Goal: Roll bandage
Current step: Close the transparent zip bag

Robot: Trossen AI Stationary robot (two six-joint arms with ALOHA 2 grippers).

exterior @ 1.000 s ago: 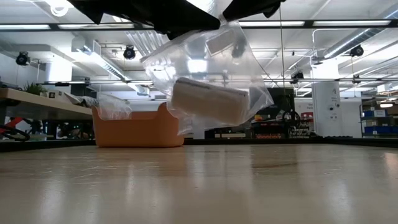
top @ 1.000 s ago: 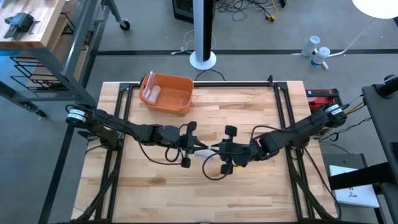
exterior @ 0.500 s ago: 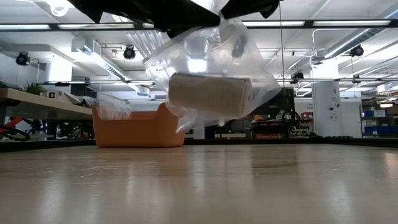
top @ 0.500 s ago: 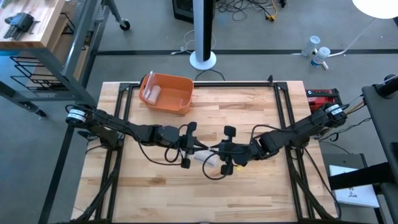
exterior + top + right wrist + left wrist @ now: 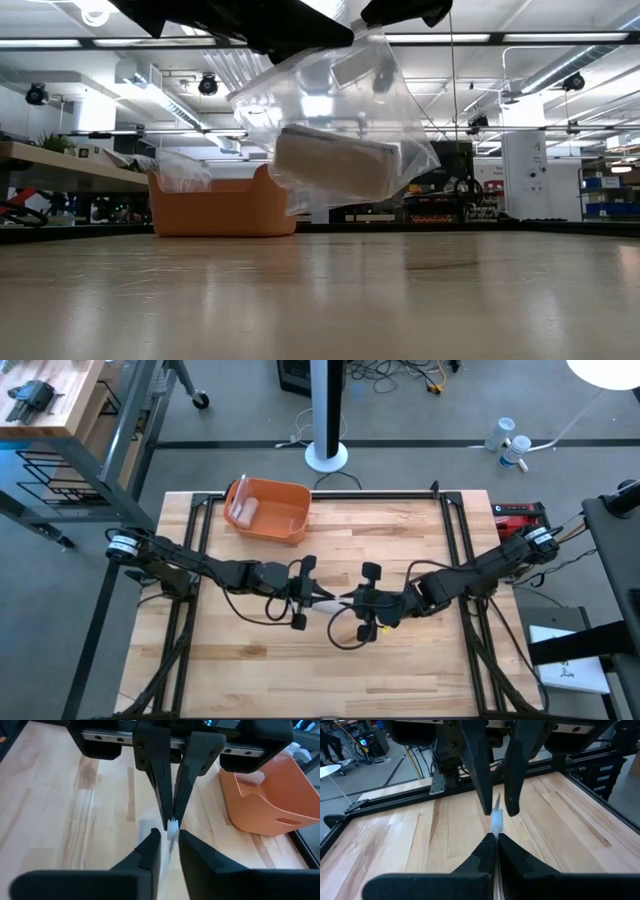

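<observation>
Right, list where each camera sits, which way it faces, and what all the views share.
High view: overhead, angled steeply down; both arms meet mid-table, orange bin behind.
Low view: tabletop height, level; clear bag with bandage roll hangs from the left gripper.
Left wrist view: left gripper pinches the bag, facing the right gripper.
Right wrist view: facing the left gripper, bin beside.
Shared: the bag, held by the left gripper.

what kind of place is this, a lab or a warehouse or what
Most likely a robotics lab or workshop. The wooden table sits on a bare concrete floor, loose cables trail across it, and the low view shows an open hall with ceiling strip lights.
</observation>
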